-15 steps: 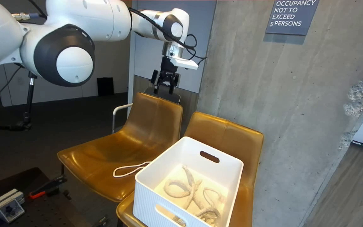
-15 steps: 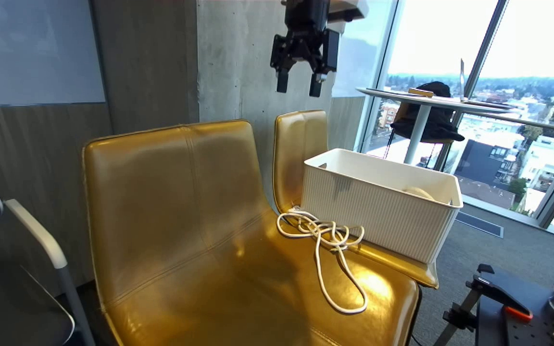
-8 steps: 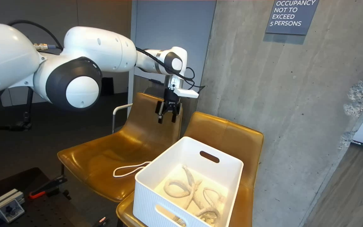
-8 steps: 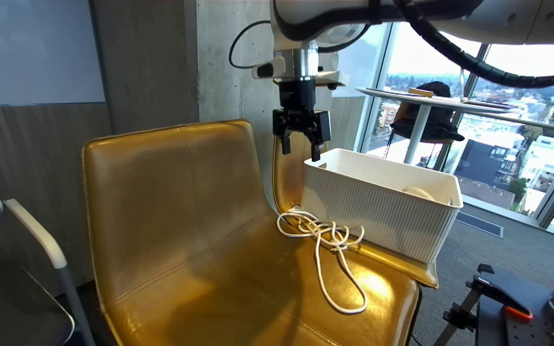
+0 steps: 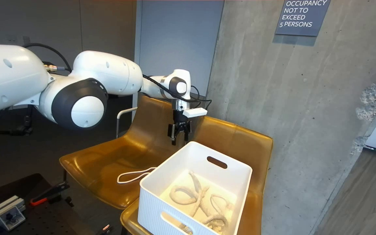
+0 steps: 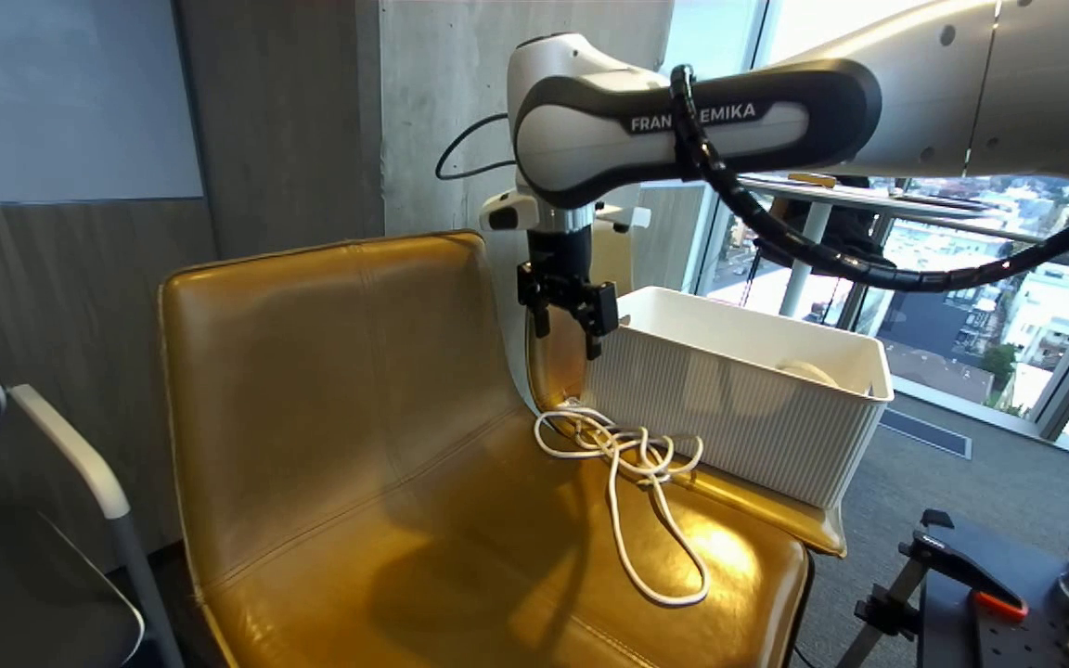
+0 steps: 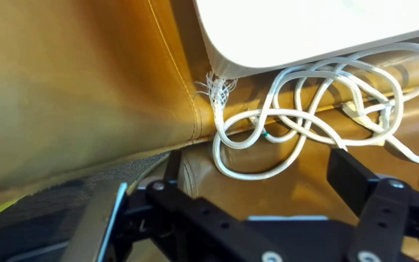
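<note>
My gripper (image 5: pixel 180 140) is open and empty, pointing down above the seat of a tan leather chair (image 5: pixel 109 160). In an exterior view the gripper (image 6: pixel 568 340) is near the back corner of a white ribbed bin (image 6: pixel 729 408). A tangled white rope (image 6: pixel 650 471) lies on the chair seat against the bin, below the gripper. In the wrist view the open gripper (image 7: pixel 256 163) has fingers spread either side of a loop of the rope (image 7: pixel 304 115), with the bin (image 7: pixel 304 29) beyond. The rope's frayed end (image 7: pixel 219 92) shows by the bin's corner.
The bin (image 5: pixel 153 205) stands on a second tan chair (image 5: pixel 237 133) and holds beige coiled ropes (image 5: pixel 201 195). A concrete wall (image 5: pixel 305 114) rises behind. A clamp with a red handle (image 6: pixel 971 575) sits on a dark table. A grey chair's armrest (image 6: pixel 70 445) is beside.
The arm and gripper have come down from above the chair backs to low beside the bin's corner. The gripper stays open. The rope and bin have not moved.
</note>
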{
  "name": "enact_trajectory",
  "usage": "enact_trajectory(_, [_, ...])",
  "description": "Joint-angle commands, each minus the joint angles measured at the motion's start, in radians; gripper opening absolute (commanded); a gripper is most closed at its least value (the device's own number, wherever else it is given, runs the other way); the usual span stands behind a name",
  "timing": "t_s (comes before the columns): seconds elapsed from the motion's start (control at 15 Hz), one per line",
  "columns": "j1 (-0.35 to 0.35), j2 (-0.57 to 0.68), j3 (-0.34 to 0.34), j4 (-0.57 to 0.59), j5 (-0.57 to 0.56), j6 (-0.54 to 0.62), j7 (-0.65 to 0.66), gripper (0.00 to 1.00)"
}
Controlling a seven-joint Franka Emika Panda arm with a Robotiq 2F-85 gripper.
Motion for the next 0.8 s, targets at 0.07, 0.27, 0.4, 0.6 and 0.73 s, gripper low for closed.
enact_trajectory(0.07, [0.0,0.065,-0.037,0.026,-0.029,0.051,0.0,1.0])
enact_trajectory(0.27, [-0.002,0.091,-0.042,0.023,-0.027,0.05,0.006,1.0])
enact_trajectory(0.4, [-0.002,0.105,-0.042,0.026,-0.024,0.049,0.009,1.0])
enact_trajectory(0.6, [-0.002,0.122,-0.037,0.024,-0.02,0.041,0.003,1.0])
enact_trajectory(0.73, [-0.003,0.131,-0.035,0.023,-0.017,0.034,0.002,1.0])
